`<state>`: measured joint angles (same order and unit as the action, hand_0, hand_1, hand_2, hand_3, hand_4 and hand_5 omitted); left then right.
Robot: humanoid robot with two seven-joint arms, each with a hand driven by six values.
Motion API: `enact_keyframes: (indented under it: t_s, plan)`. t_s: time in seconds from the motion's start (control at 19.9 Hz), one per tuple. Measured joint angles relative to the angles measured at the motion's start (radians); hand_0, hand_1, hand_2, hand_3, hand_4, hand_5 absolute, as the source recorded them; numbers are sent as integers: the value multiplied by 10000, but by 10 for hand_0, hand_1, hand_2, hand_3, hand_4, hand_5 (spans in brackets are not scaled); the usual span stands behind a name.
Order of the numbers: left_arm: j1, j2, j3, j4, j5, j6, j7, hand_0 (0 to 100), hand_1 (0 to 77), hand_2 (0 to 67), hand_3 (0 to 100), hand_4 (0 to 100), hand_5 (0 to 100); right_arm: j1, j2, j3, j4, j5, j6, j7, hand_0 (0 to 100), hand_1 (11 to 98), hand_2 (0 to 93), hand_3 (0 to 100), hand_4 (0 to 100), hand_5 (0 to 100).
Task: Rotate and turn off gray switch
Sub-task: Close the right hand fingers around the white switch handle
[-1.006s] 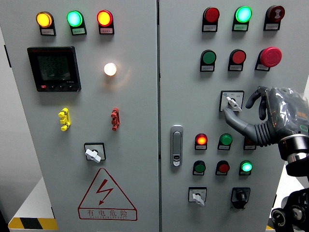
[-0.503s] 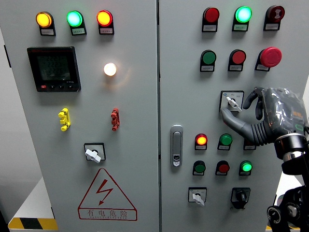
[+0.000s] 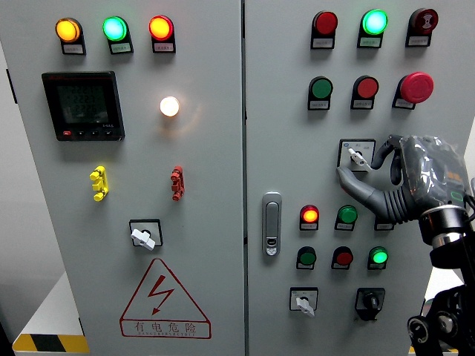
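Note:
The gray rotary switch (image 3: 357,156) sits on a black-framed plate on the right cabinet door, its knob pointing down and to the right. My right hand (image 3: 361,165) comes in from the right edge at the same height. The thumb (image 3: 347,178) reaches under the switch and the index finger (image 3: 382,152) curls beside its right side. The knob still shows whole between them, with a small gap on the thumb's side only. The left arm is out of the picture.
Similar gray switches sit at the lower left door (image 3: 143,236) and lower right door (image 3: 303,302), beside a black knob (image 3: 369,300). Indicator lamps, a red mushroom button (image 3: 415,87) and the door handle (image 3: 272,222) surround the hand.
My right hand has crept left toward the panel, bringing thumb and index finger closer around the gray switch. The knob's angle looks the same.

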<state>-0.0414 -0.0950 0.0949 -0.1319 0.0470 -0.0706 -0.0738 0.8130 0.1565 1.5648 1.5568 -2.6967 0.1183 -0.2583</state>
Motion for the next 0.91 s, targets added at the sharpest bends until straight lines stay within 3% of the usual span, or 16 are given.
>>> enact_keyframes:
  t_s: [0.91]
  plan:
    - [0,-2,-1,0,4,0,1,886,0,133,187,82,109,77,0,-179,-165,-31,-32,-203,297,310,714,978,1000,1000]
